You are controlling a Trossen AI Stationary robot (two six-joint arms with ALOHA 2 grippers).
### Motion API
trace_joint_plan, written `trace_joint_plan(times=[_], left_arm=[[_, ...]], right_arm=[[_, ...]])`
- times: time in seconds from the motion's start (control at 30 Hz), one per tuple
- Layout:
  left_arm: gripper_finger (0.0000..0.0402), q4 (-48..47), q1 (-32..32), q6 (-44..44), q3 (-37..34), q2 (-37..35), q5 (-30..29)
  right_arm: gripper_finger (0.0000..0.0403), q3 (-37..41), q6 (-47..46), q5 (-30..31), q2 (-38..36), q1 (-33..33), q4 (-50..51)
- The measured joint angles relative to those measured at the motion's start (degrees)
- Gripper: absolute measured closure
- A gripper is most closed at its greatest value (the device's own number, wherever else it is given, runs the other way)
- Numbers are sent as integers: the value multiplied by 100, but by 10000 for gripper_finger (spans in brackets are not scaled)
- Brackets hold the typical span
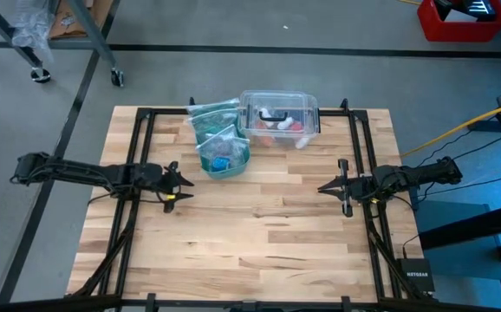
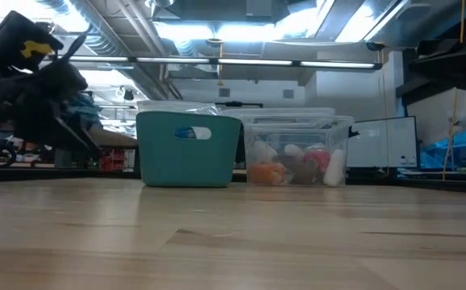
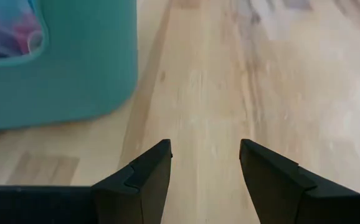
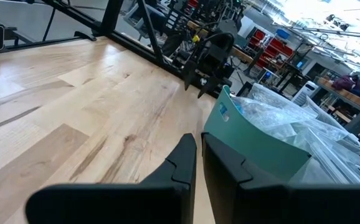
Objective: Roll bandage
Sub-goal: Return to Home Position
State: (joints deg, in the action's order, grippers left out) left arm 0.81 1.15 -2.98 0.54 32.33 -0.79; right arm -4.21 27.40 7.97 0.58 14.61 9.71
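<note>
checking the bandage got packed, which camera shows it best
The high view: the bandage shows as a blue spot inside a clear bag in the teal bin. The low and right wrist views show only a bit of blue through the bin's handle hole, likely the bandage.

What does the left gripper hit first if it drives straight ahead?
Probably nothing nearby: the left gripper points across bare table, with the teal bin off to one side. Farther on, the right gripper faces it and is likely first, though height is unclear.
</note>
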Motion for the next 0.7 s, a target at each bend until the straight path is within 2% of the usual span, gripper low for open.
trace_joint_plan(times=[0.13, 0.7], left_arm=[[219, -5, -5, 0, 0, -371, 11], [219, -19, -5, 0, 0, -2733, 17]], right_arm=[[371, 2, 0, 0, -45, 0, -8], [371, 2, 0, -2, -44, 0, -13]])
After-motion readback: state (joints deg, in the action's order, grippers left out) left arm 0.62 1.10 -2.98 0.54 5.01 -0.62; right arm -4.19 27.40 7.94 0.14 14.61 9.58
